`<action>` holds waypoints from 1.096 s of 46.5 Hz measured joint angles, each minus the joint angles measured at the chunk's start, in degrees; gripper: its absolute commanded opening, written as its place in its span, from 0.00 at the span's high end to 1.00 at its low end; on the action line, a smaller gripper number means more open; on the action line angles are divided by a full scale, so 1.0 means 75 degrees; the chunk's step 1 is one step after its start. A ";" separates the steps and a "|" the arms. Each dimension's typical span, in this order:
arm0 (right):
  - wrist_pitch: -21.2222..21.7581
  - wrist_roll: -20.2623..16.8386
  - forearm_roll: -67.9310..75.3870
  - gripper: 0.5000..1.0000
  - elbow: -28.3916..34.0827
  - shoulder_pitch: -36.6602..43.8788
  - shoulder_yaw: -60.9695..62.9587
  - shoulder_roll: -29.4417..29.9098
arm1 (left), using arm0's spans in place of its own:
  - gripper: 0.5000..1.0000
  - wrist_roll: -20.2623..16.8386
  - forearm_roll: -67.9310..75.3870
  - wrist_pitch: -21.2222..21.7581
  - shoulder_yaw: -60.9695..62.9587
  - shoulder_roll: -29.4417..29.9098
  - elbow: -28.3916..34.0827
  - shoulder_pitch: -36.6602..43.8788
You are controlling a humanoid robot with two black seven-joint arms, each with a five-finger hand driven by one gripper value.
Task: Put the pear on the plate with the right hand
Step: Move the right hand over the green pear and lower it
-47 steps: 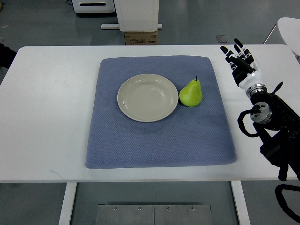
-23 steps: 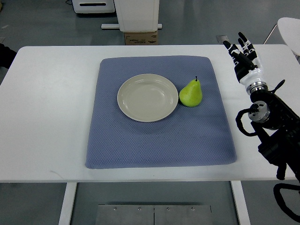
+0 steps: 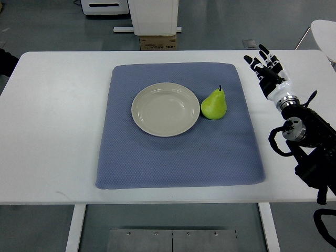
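Observation:
A green pear (image 3: 214, 105) stands upright on a blue mat (image 3: 178, 152), just right of a cream plate (image 3: 165, 109) and close to its rim. The plate holds nothing. My right hand (image 3: 266, 68) is over the white table to the right of the mat, fingers spread and holding nothing, about a hand's length right of the pear. The left arm is out of view.
The white table (image 3: 52, 131) carries the mat. A cardboard box (image 3: 157, 42) and a white cabinet base (image 3: 153, 16) stand on the floor beyond the far edge. A white chair (image 3: 324, 31) shows at the top right.
My right hand swung slightly right and away, then came back left toward the mat's right edge. The pear and plate have not moved.

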 measured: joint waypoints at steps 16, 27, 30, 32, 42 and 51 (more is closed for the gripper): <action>0.0027 0.0179 -0.0080 0.00 0.0023 -0.0009 -0.0502 -0.0041 | 0.00 -0.0003 0.0000 0.0000 0.0001 0.0000 0.0000 0.0001; 0.0080 0.0931 -0.0213 0.00 0.0065 0.0042 -0.1510 -0.0156 | 0.00 0.0001 -0.0001 0.0000 0.0002 0.0000 0.0000 0.0001; 0.0082 0.1095 -0.0365 0.00 0.0066 0.0053 -0.1565 -0.0163 | 0.00 0.0002 -0.0001 0.0000 0.0001 0.0000 0.0000 0.0001; 0.0082 0.1189 -0.0526 0.00 0.0067 0.0058 -0.1581 -0.0163 | 0.00 0.0002 -0.0001 0.0000 0.0002 0.0000 0.0000 0.0001; 0.0174 0.1688 -0.1028 0.00 0.0058 0.0187 -0.2106 -0.0178 | 0.00 0.0002 -0.0002 0.0000 0.0000 0.0000 0.0000 0.0001; 0.0116 0.2308 -0.1041 0.00 0.0009 0.0432 -0.3373 -0.0247 | 0.00 0.0001 -0.0002 0.0000 0.0000 0.0000 0.0000 0.0001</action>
